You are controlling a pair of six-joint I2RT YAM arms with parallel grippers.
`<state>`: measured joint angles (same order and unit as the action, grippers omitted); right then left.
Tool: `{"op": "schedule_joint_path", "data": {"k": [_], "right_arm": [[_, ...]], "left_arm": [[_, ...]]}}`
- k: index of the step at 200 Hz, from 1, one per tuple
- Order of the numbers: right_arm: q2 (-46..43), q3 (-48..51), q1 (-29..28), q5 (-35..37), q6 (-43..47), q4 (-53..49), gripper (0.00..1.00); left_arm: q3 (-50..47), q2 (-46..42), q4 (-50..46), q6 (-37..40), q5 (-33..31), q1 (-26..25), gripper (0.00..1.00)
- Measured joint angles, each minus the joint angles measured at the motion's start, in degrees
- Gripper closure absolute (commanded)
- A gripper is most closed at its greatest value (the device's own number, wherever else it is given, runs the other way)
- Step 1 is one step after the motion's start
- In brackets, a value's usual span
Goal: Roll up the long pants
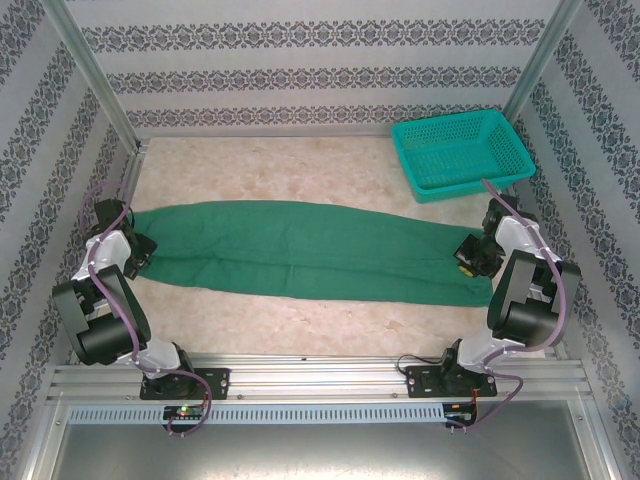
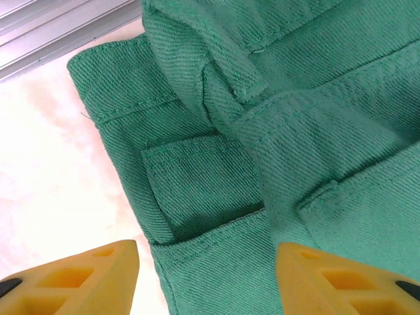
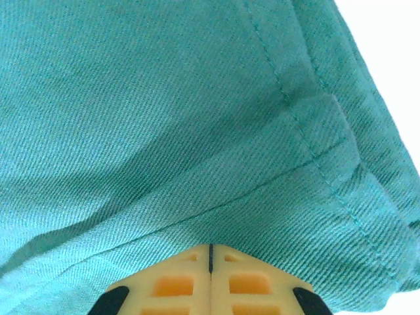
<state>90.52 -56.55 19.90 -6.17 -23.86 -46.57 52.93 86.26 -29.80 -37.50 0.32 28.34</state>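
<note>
You had your left arm (image 1: 103, 315) bent sharply at the elbow on its own side. The forearm reached away from the base, and the wrist was turned so the left gripper (image 1: 140, 250) pointed inward and down. In the left wrist view its yellow fingers (image 2: 98, 275) stood well apart. Your right arm (image 1: 527, 295) mirrored that pose, with the right gripper (image 1: 468, 258) turned inward and low. In the right wrist view its fingers (image 3: 177, 282) were pressed flat together, with only a thin seam between them.

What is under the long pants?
The long pants lie spread on the beige table, visible around them; the surface directly beneath is covered, so unseen.
</note>
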Motion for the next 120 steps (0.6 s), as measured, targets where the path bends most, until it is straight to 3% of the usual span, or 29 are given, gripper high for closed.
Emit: {"op": "schedule_joint_path", "data": {"k": [120], "right_arm": [[-2.29, 1.79, -0.02, -0.5, -0.15, 1.9, 1.0]], "left_arm": [[0.0, 2.14, 7.02, -4.22, -0.96, 0.66, 0.42]]}}
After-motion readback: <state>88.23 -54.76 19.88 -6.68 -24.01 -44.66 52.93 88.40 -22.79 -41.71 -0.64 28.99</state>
